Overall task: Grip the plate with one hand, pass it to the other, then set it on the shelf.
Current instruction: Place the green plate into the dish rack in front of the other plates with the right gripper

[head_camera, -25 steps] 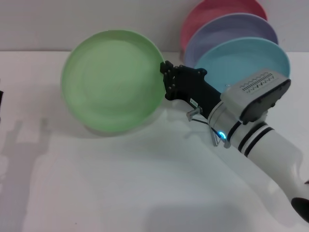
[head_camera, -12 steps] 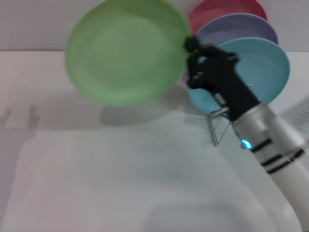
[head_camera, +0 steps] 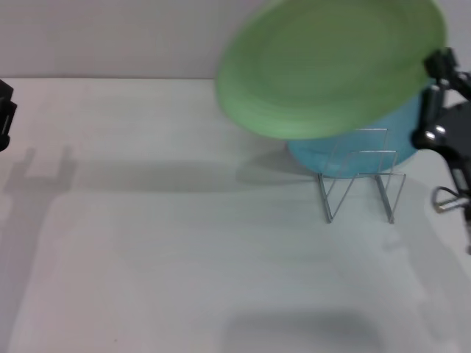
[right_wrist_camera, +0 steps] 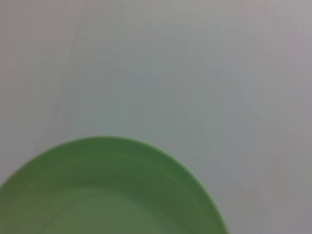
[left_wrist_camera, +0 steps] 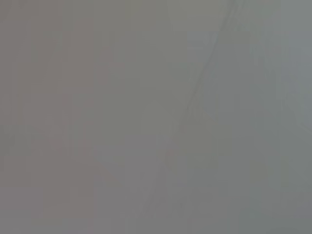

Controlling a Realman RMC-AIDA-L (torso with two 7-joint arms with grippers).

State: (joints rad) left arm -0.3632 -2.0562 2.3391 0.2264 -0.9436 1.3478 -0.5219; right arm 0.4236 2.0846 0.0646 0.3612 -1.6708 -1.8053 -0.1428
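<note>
Holding the plate (head_camera: 331, 66) by its rim at the three o'clock side, the right gripper (head_camera: 436, 70) has it clenched up in the air, tilted with its face toward the room. The plate hangs above the shelf (head_camera: 360, 180), that thin wire rack standing on the white table (head_camera: 184, 257), and it covers most of the sky-blue plate (head_camera: 346, 151) leaning behind the rack; only a blue sliver peeks out under the green rim. From the right wrist camera the green rim (right_wrist_camera: 112, 190) fills the near edge with bare wall beyond, which fits a grip at the plate's edge.

Why so high? My guess is that the edge grip leaves the plate's face free, and the height lets it come down into a slot between the wire loops without knocking them. The front loops look unoccupied, so a place seems ready.

The left gripper (head_camera: 4, 114) is only a dark sliver at nine o'clock, well apart from the action; it is open. It is moving slowly, the setting-down looks like the right arm's job.
</note>
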